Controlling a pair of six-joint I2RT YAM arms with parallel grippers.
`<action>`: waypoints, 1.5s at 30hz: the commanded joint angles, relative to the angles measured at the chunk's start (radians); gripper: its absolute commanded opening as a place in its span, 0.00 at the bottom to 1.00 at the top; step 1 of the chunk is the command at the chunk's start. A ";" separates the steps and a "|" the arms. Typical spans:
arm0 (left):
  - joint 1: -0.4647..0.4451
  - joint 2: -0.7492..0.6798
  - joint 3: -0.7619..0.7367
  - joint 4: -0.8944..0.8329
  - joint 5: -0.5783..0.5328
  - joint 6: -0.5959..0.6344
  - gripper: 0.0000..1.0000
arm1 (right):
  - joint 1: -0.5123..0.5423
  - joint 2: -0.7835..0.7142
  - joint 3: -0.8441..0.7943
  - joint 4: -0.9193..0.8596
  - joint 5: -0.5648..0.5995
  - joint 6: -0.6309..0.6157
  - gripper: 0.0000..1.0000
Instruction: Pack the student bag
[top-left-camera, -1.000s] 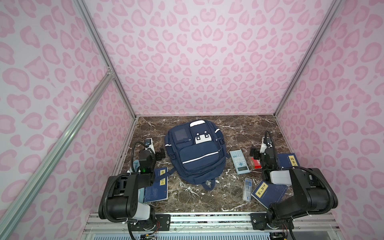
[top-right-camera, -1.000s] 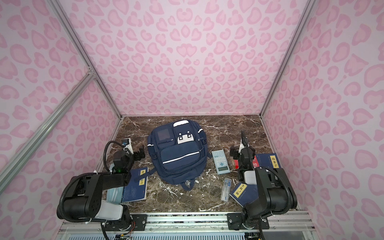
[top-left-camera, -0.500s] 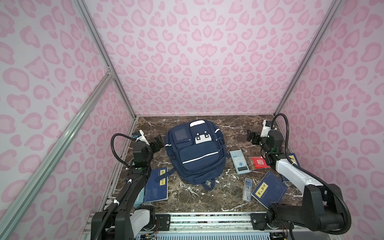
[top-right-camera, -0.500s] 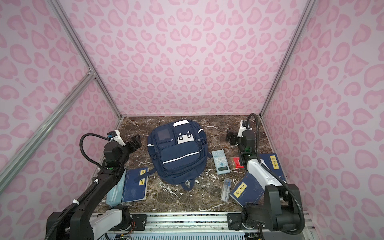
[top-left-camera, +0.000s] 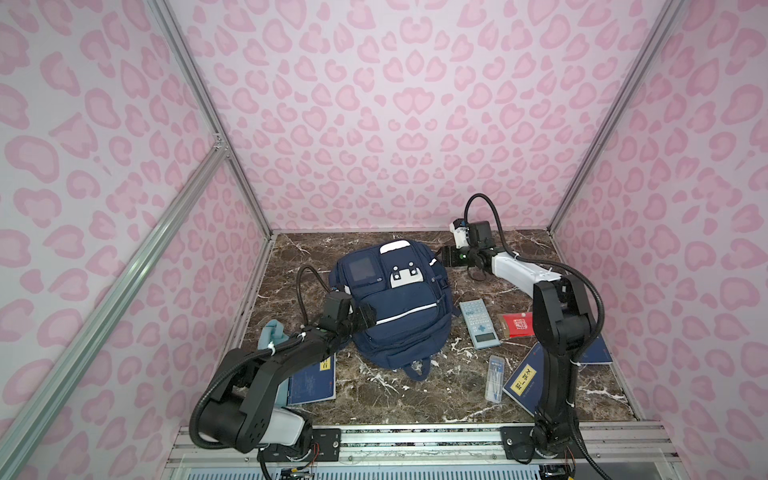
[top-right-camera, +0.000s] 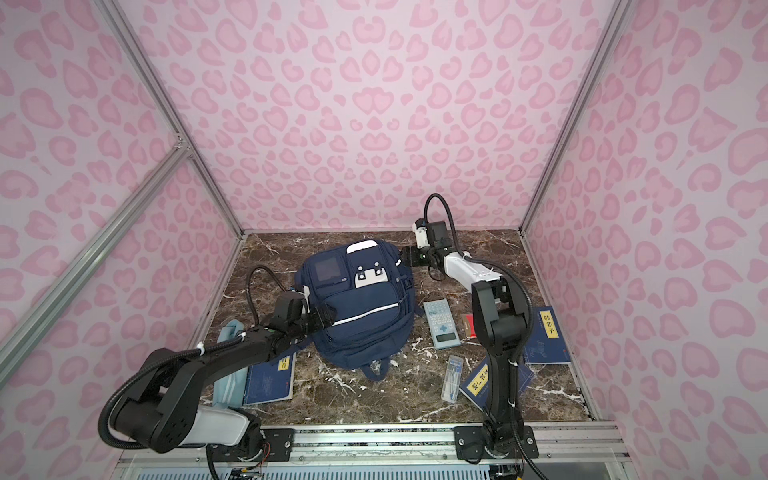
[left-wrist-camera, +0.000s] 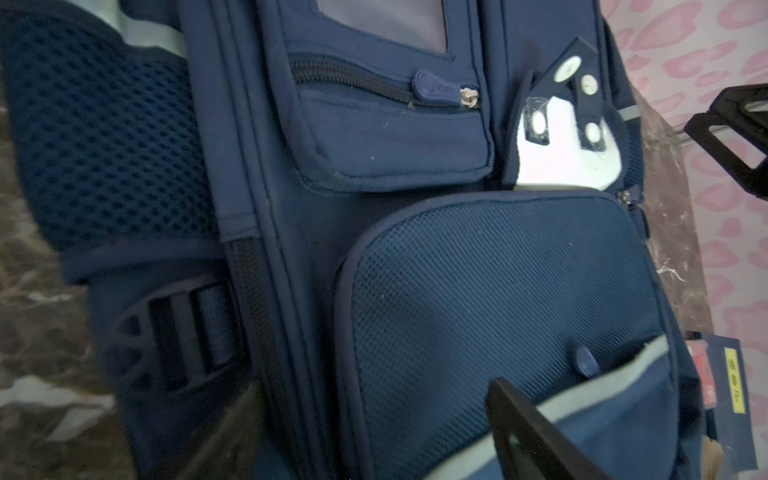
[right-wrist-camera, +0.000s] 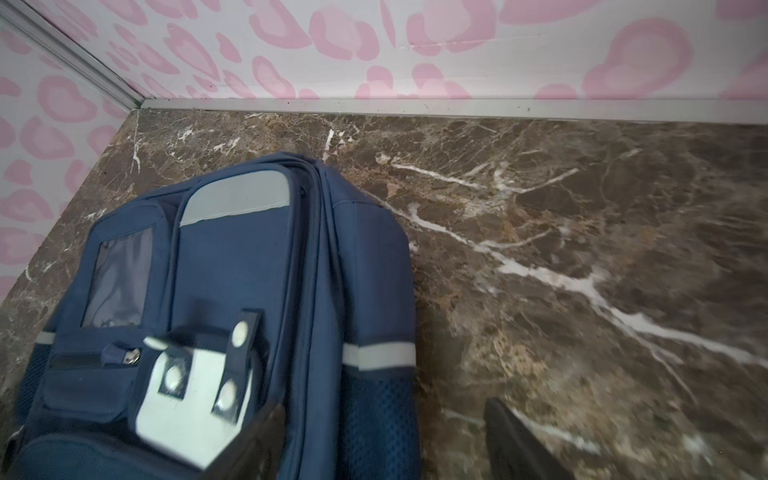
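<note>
Top views, both: large navy blue fabric student bag (top-left-camera: 395, 307) lies front-up in the middle of the brown marble table (top-left-camera: 374, 399). Black left gripper (top-left-camera: 368, 318) sits over bag's left edge by the white stripe; black right gripper (top-left-camera: 446, 257) at its upper right corner. Jaw gap unreadable from up here, either arm. Grey-blue calculator (top-left-camera: 478, 324), flat red packet (top-left-camera: 515, 326), clear plastic pen case (top-left-camera: 495, 378) lie right of bag, apart from it. Flat navy book with yellow label: label reads clean in a top view (top-right-camera: 544, 336), right arm covers most of it in a top view (top-left-camera: 598, 353)

Left wrist: only close-up of bag front: dark mesh pocket (left-wrist-camera: 498, 291), white snap patch (left-wrist-camera: 561, 158), black side buckle (left-wrist-camera: 178, 332). One black finger (left-wrist-camera: 536, 436) sharp, its mate just a blur at frame edge. They stand well apart, nothing pinched; fabric contact unclear

Right wrist: bag's top end and right side, bare marble beyond. Both fingers (right-wrist-camera: 515, 440) cut off by frame edge, wide apart, bag's side between them; can't tell if either touches
</note>
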 joint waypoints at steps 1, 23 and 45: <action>-0.009 0.047 0.039 0.012 -0.102 0.033 0.74 | 0.014 0.081 0.078 -0.155 -0.046 -0.046 0.73; 0.003 0.519 0.655 -0.106 -0.004 0.134 0.19 | 0.002 -0.195 -0.319 -0.170 0.036 0.028 0.35; -0.317 -0.167 0.119 -0.156 -0.043 -0.102 0.56 | -0.118 -0.198 -0.291 -0.200 0.093 0.124 0.69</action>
